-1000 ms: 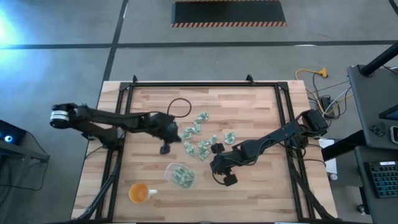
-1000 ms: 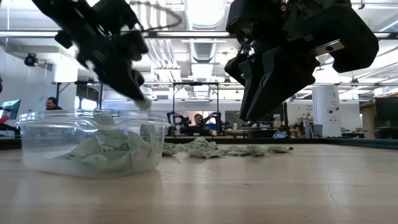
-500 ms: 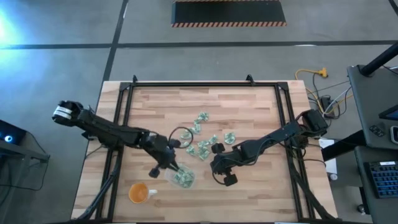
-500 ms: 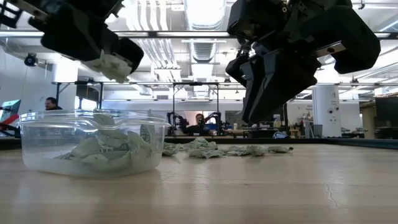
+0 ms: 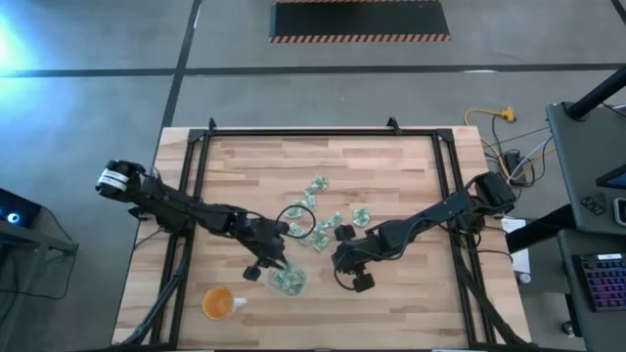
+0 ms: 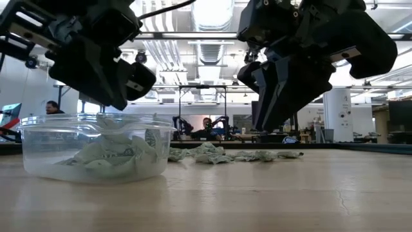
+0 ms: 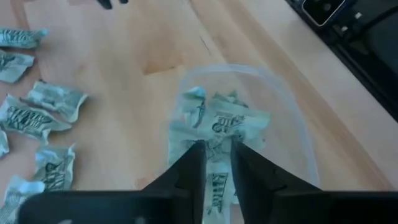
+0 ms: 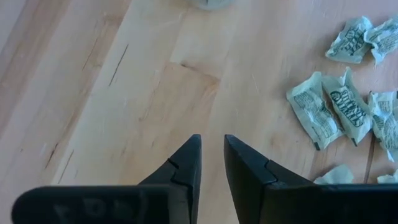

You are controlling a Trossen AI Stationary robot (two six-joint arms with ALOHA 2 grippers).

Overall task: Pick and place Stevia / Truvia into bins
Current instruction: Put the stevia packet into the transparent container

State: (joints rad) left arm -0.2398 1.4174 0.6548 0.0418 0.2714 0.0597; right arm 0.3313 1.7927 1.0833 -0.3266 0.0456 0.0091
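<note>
The left gripper hangs right over the clear tub, which sits near the front of the wooden table, just beside an orange cup. From the left wrist camera, its two dark fingers point down into the tub with only a narrow gap between them, and a green-and-white packet shows in that gap; I cannot tell whether it is pinched or just lying among the others in the tub. The tub already holds a small heap of crumpled packets.

More loose packets lie scattered on the table behind the tub, toward the middle. The right gripper waits above bare wood just beside that scatter, its fingers slightly parted and holding nothing, with several packets off to one side.
</note>
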